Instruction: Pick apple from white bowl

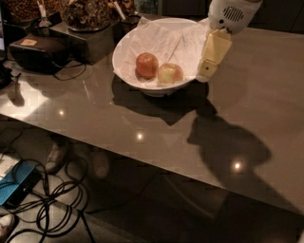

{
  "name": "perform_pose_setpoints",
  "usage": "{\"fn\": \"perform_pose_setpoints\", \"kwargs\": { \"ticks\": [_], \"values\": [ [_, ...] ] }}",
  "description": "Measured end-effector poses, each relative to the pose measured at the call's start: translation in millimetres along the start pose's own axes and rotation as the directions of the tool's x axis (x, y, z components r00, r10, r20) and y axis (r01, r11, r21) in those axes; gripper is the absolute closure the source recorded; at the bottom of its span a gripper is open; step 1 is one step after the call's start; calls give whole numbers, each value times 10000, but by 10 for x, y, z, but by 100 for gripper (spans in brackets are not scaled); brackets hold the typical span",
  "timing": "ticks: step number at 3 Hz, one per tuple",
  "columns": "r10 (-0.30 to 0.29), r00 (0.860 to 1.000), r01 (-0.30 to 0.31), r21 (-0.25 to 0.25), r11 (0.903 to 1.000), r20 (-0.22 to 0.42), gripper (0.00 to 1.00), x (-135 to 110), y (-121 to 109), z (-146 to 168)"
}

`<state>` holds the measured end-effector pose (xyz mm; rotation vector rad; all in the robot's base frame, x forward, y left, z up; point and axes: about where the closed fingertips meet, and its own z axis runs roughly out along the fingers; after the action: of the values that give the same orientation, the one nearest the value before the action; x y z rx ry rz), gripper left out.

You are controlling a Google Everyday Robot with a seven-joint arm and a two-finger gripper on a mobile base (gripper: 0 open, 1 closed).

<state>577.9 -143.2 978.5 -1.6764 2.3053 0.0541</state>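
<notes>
The white bowl [137, 45] stands on the grey table, lined with crinkled white paper. Two apples lie in it side by side. The paler yellow-green apple [170, 73] is on the right. The darker red-orange apple [147, 65] is on the left, touching it or nearly so. My gripper [207, 73] hangs from the white arm at the top right. It sits over the bowl's right rim, just right of the pale apple, and holds nothing.
A black box with cables [35, 50] lies at the back left. Bowls of dark snacks [88, 12] stand on a dark stand behind the white bowl. The table's front edge [118, 154] runs diagonally, with cables [52, 199] on the floor below.
</notes>
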Motion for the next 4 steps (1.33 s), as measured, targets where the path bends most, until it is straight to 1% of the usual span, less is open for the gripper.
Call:
{"fn": "perform_pose_setpoints", "kwargs": {
  "ticks": [2,3,4],
  "values": [
    [-24,9998,25,-57,10000,199,15,-289,-248,111],
    [18,9996,-13,-187,9998,293,17,-409,-361,233],
    [131,9993,-118,-360,9993,343,16,-508,-475,394]
  ]
}}
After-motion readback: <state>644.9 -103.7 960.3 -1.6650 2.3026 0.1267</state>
